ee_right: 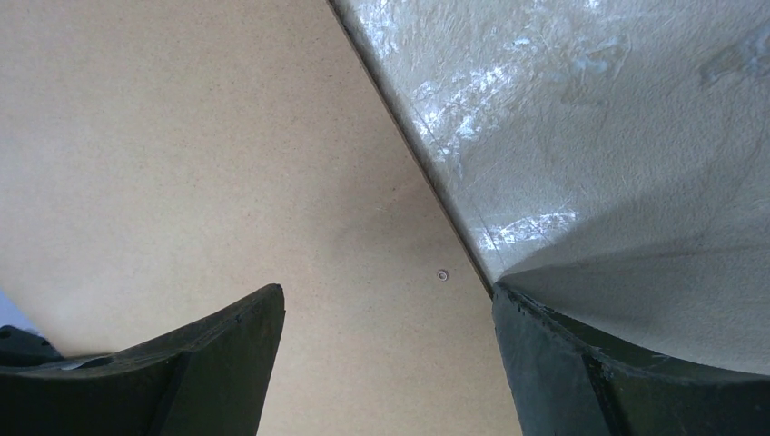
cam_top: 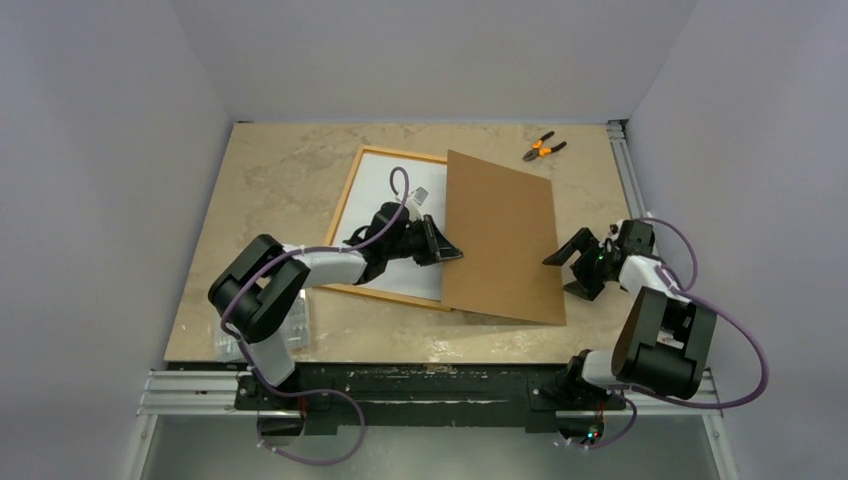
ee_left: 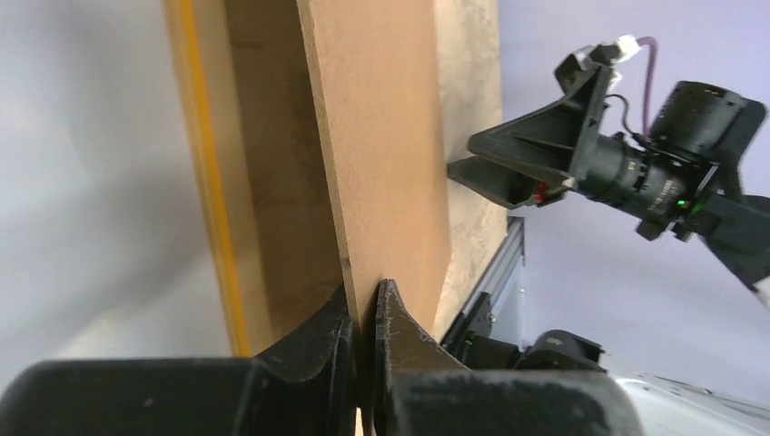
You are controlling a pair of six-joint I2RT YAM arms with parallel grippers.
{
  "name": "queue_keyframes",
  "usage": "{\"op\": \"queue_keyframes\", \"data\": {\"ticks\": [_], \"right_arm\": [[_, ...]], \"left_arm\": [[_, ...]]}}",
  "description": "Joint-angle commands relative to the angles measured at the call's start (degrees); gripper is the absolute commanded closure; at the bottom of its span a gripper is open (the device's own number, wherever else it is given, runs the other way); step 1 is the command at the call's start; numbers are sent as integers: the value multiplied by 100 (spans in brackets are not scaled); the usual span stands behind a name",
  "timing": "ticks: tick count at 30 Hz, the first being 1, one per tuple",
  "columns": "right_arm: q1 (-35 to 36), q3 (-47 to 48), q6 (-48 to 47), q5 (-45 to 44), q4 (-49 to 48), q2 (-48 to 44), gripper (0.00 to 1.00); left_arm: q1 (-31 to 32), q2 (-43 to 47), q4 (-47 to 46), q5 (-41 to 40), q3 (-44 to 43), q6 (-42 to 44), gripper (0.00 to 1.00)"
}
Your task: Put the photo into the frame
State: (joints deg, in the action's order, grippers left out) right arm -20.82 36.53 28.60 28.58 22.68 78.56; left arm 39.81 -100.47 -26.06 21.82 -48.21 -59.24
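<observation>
Fibreboard, plain brown and matte: seen from above, the backing board (cam_top: 505, 235) sits tilted over the marbled table (cam_top: 270, 170). The left gripper (cam_top: 447, 250) is clamped on the board's left edge, and the right gripper (cam_top: 572, 268) gapes just off its right edge. Left of the board lies the frame (cam_top: 342, 210), a thin orange rim around a white sheet (cam_top: 375, 185); whether that is the photo, I cannot tell. Orange-handled pliers (cam_top: 543, 148) lie beyond the board's far corner.

Left wrist view: black fingers (ee_left: 318, 327) pinch the board's (ee_left: 381, 136) raw edge, with the frame's glossy orange strip (ee_left: 204, 182) alongside.

Right wrist view: fingers (ee_right: 227, 354) spread wide over the board (ee_right: 182, 136) and the scuffed tabletop (ee_right: 590, 136).
</observation>
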Motion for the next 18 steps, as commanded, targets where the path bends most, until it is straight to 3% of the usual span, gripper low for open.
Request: {"op": "queue_keyframes", "data": {"ticks": [1, 18], "right_arm": [[125, -173, -259, 7, 312, -84, 16], [131, 604, -650, 371, 1235, -1448, 15]], "left_arm": [[138, 466, 318, 36, -179, 481, 100], [70, 3066, 2579, -572, -174, 1391, 100]]}}
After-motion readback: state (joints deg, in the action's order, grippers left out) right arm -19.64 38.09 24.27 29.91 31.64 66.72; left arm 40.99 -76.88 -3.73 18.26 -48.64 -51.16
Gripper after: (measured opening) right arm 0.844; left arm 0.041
